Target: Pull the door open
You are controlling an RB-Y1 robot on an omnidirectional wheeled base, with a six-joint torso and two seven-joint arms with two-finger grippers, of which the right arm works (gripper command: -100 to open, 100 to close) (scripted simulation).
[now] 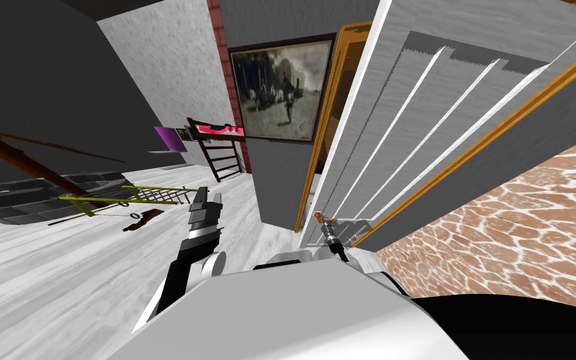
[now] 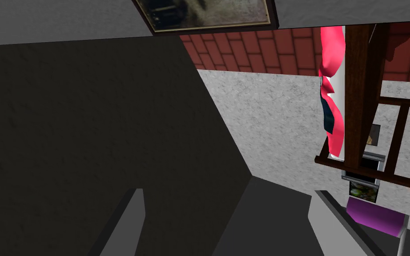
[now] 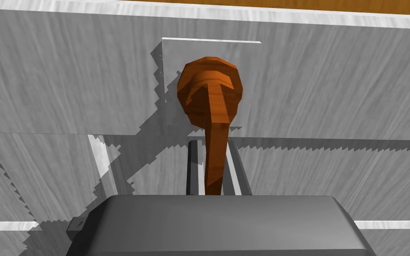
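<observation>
Door (image 1: 405,125): white and panelled, on your right, its near edge standing out from the orange frame (image 1: 315,131).
Left arm: raised on your left over the pale floor (image 1: 62,275); left gripper (image 1: 205,201) has its fingers spread wide, holding nothing.
Right arm: stretched forward to the door; right gripper (image 3: 212,149) is clamped narrowly on the lever.
Handle (image 3: 211,91): orange-brown lever at the door's near edge.

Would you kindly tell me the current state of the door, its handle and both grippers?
door: seems slightly ajar, its handle-side edge just off the orange frame; hard to be sure.
handle: orange-brown lever, pinched on both sides.
right gripper: shut on the handle.
left gripper: open, holding nothing, away from the door.
</observation>
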